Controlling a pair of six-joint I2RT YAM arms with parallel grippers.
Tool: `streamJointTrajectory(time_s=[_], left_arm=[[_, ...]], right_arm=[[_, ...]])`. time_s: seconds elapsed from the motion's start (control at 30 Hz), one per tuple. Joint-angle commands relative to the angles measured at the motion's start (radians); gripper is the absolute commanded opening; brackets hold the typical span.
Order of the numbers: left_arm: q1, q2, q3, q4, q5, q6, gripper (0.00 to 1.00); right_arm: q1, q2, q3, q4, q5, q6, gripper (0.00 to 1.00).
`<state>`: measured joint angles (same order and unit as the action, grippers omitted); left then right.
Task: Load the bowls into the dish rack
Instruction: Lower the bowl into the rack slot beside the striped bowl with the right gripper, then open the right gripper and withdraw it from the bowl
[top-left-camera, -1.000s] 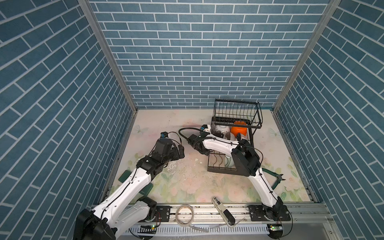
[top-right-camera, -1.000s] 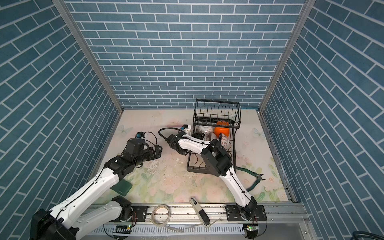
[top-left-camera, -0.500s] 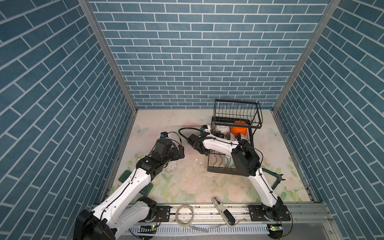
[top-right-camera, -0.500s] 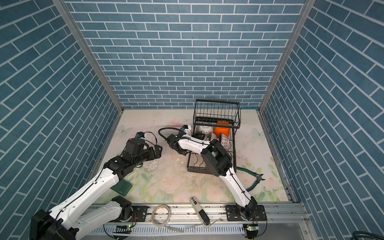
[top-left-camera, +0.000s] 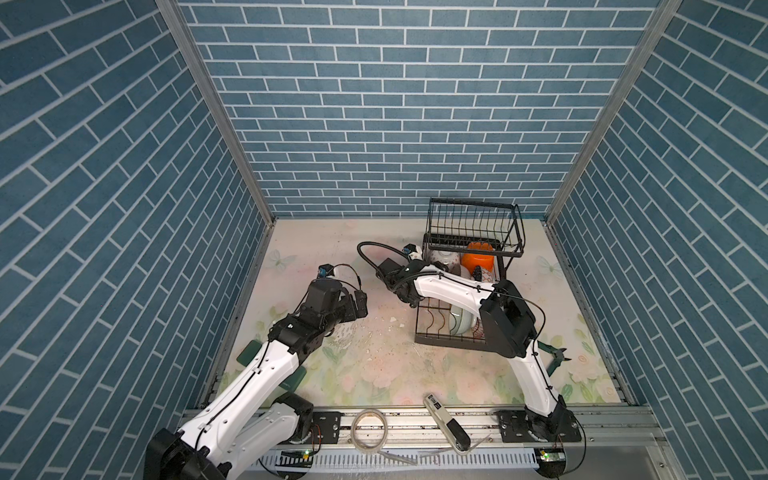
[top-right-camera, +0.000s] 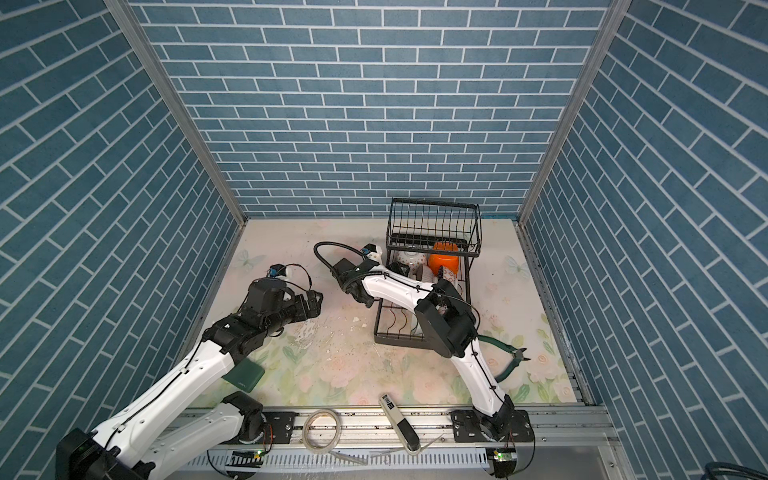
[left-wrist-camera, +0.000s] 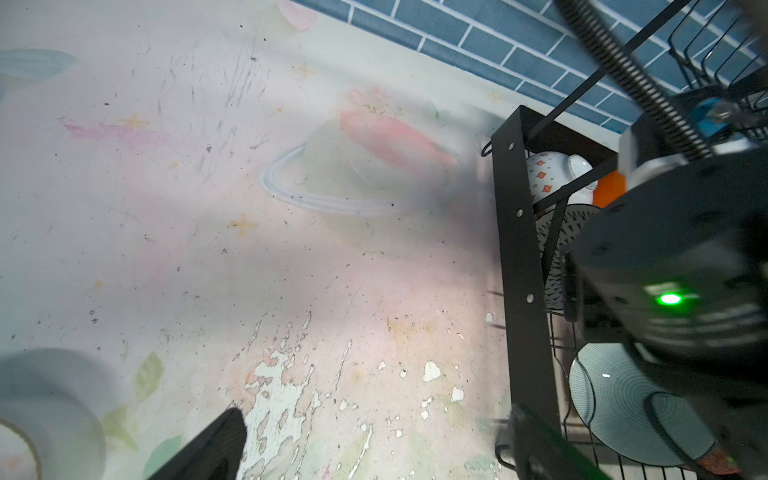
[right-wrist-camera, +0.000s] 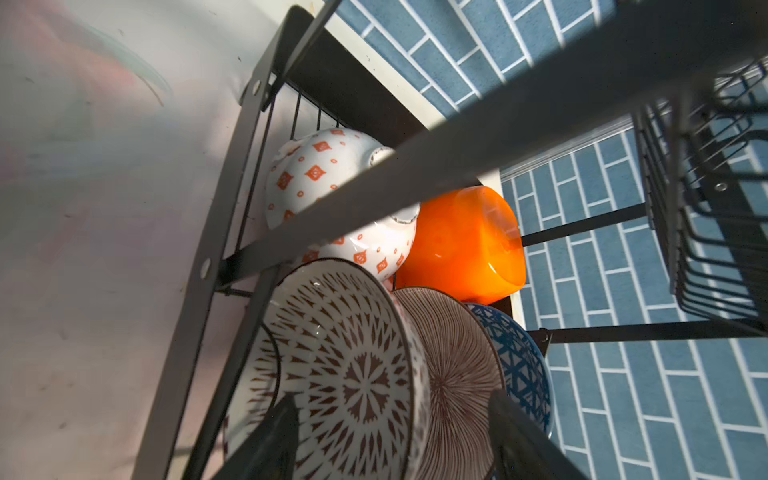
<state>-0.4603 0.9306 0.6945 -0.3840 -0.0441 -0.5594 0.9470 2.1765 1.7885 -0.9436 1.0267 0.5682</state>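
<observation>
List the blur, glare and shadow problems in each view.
Right wrist view: a dish rack bar crossing close to the lens is soft and dark; glare streaks the orange bowl. Left wrist view: the right arm looms blurred. Both top views: sharp, evenly lit.

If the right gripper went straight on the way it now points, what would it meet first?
Most likely the brown petal-patterned bowl standing on edge in the dish rack, right ahead of the right gripper; depth is unclear.

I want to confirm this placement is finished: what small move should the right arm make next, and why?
Probably draw the right pincer straight back out of the dish rack. Its jaws stand open either side of the petal-pattern bowl, which stands on edge beside the striped bowl, seemingly released.
</observation>
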Motion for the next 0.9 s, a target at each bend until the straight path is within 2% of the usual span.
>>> streamJointTrajectory(time_s=[0.0,0.17,0.43,0.5,0.6,0.73,0.87], left_arm=[[0.007,-0.010,-0.019,-0.022,-0.008,0.011,1.00],[0.009,-0.016,-0.024,-0.024,-0.008,0.004,1.00],[0.009,-0.020,-0.021,-0.040,-0.012,0.005,1.00],[0.010,-0.018,-0.019,-0.051,-0.014,0.010,1.00],[0.011,-0.018,-0.016,-0.065,-0.022,0.013,1.00],[0.014,-0.023,-0.015,-0.080,-0.037,0.013,1.00],[0.021,-0.042,-0.019,-0.109,-0.072,0.017,1.00]], right_arm=[[0.005,-0.090,-0.052,0.052,-0.058,-0.006,0.73],[0.004,-0.152,-0.107,0.107,-0.143,-0.027,0.73],[0.004,-0.319,-0.304,0.320,-0.341,-0.082,0.76],[0.004,-0.381,-0.377,0.401,-0.414,-0.111,0.81],[0.004,-0.456,-0.451,0.459,-0.486,-0.123,0.99],[0.004,-0.547,-0.528,0.469,-0.501,-0.112,0.99],[0.004,-0.668,-0.612,0.441,-0.453,-0.079,0.99]])
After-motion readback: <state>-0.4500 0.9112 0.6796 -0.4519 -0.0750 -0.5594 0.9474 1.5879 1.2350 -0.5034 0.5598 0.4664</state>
